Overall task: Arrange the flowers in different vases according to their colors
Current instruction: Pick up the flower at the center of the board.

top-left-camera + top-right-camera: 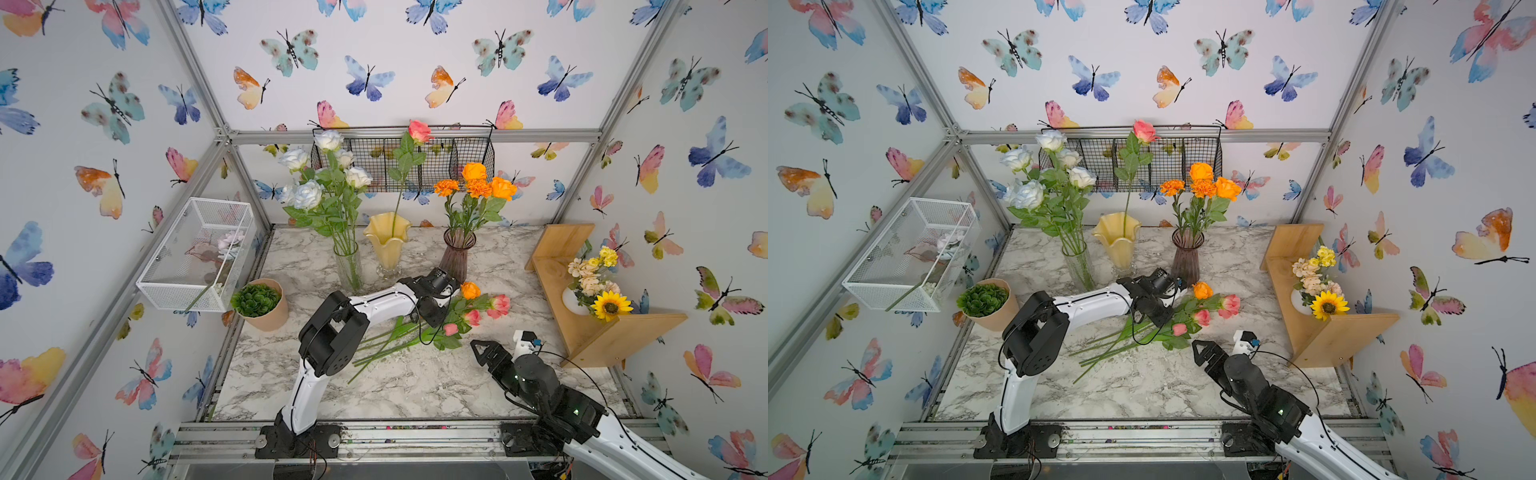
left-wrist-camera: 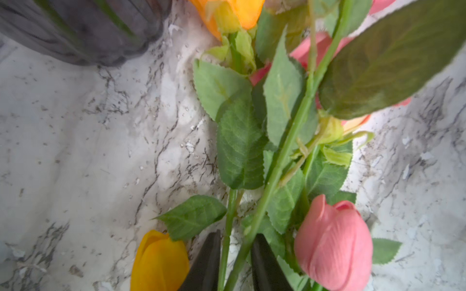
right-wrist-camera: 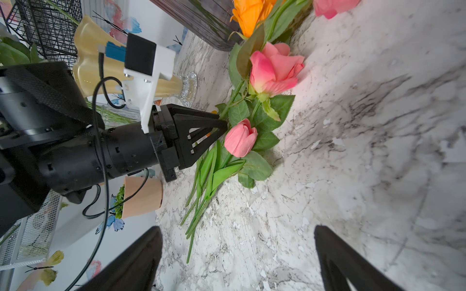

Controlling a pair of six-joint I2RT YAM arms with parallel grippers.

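Where the loose flowers (image 1: pixel 457 309) lie heaped on the marble desk (image 1: pixel 415 386), the left gripper (image 2: pixel 237 236) is down among them. In the left wrist view its jaws are drawn in close on two green stems (image 2: pixel 230 216) and touch them on both sides. An orange tulip (image 2: pixel 161 262) lies just beside one finger and a pink tulip bud (image 2: pixel 332 241) just beside the other. Broad leaves cover the stems further up.

The heap also holds an orange rose (image 1: pixel 470 290) and two pink roses (image 1: pixel 498 305), with the heads toward the wooden shelf (image 1: pixel 582 324) and the stems running toward the front of the desk.

The purple vase (image 1: pixel 456 253) stands just beside the left wrist and holds orange roses and marigolds (image 1: pixel 478 183). Next in the back row is the yellow vase (image 1: pixel 387 245) with a single pink rose (image 1: pixel 419 131). Beyond it the clear glass vase (image 1: pixel 348 266) is full of white roses (image 1: pixel 309 193).

The right gripper (image 3: pixel 237 228) hangs over bare desk near the heap, jaws spread wide and grasping nothing.

Around the desk:
- A succulent in a tan pot (image 1: pixel 259 303) stands near the glass vase.
- A white mesh basket (image 1: pixel 195 253) on the side wall has a pale flower lying in it.
- A black wire basket (image 1: pixel 440 158) hangs on the back wall.
- The shelf carries a sunflower bouquet (image 1: pixel 598 286) in a round white vase.
- Butterfly-print paper covers the walls.
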